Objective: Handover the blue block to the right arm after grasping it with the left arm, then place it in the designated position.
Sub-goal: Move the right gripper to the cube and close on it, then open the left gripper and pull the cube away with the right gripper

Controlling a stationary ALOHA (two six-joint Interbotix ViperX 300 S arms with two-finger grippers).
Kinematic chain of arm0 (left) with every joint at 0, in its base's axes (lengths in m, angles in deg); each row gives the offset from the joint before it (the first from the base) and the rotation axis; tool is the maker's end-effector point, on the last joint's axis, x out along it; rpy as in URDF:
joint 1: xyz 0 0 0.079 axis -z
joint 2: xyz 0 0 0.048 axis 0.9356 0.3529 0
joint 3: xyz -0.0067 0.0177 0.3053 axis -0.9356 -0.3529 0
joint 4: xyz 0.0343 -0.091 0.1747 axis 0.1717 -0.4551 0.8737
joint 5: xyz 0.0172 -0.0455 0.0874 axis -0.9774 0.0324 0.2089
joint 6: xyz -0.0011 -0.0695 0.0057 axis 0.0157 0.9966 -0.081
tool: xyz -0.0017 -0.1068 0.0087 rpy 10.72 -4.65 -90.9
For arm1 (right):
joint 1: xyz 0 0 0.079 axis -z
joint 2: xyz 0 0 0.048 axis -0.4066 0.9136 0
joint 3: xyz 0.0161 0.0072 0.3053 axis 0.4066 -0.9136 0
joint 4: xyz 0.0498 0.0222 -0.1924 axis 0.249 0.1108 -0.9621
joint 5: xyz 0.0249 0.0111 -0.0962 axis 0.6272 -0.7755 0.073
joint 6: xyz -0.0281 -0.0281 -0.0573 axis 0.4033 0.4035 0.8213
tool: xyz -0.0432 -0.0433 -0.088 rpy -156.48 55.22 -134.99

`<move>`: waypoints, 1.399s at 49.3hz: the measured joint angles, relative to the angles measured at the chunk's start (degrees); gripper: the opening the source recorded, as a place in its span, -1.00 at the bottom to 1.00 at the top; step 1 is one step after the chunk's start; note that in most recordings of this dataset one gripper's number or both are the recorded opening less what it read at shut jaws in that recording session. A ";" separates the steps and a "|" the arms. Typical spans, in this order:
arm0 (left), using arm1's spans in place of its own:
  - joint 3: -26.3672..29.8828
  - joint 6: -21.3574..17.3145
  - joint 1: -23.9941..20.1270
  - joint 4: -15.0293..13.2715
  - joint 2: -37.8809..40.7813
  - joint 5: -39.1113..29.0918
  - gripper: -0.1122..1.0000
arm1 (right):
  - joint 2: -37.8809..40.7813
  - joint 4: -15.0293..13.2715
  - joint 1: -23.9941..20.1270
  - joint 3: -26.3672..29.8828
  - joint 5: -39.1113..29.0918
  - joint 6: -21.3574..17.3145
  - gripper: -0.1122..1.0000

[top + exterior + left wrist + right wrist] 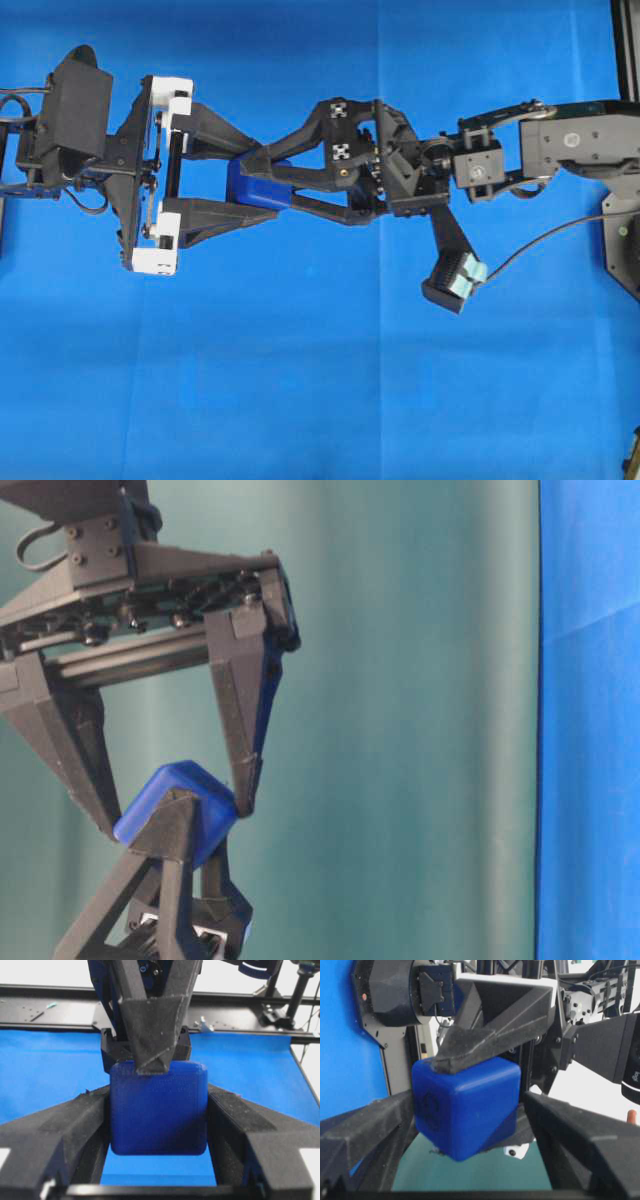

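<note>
The blue block (252,186) hangs in the air above the cloth, at the middle of the overhead view. My left gripper (159,1091), the one with white brackets (160,258), is shut on it: both fingers press its flat sides. My right gripper (469,1099) reaches in from the right, turned crosswise to the left one. It stands open, with one finger (580,1135) on each side of the block (465,1105) and a narrow gap at the right one. In the table-level view the block (185,800) sits between its wide tips.
Blue cloth (300,380) covers the table. A black frame post (625,50) stands at the far right edge. The right wrist's pale blue-grey piece (458,280) and a thin cable (560,235) hang below that arm.
</note>
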 measured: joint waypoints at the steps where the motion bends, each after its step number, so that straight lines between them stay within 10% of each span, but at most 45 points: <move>1: 0.00 0.00 0.00 0.00 0.00 0.00 0.07 | 0.00 0.00 0.00 0.00 0.00 0.09 0.90; 10: 0.00 0.00 0.00 0.00 0.00 0.00 0.07 | 0.00 -0.09 -0.18 0.09 -0.09 0.00 0.82; 18: 0.00 -0.26 -0.09 0.00 0.00 -0.09 0.07 | 0.00 -0.09 -0.44 0.18 -2.99 -0.18 0.19; 53: 0.00 0.00 -0.18 0.00 0.00 -0.26 0.08 | 0.00 0.26 -0.62 0.79 -5.80 -0.62 0.19; 62: 0.00 0.00 -0.18 0.00 0.00 -0.26 0.80 | 0.00 0.26 -0.53 0.79 -6.50 -0.53 0.19; 69: -0.09 -0.09 -0.18 0.00 0.00 -0.18 0.88 | 0.00 0.26 -0.53 0.79 -6.68 -0.53 0.19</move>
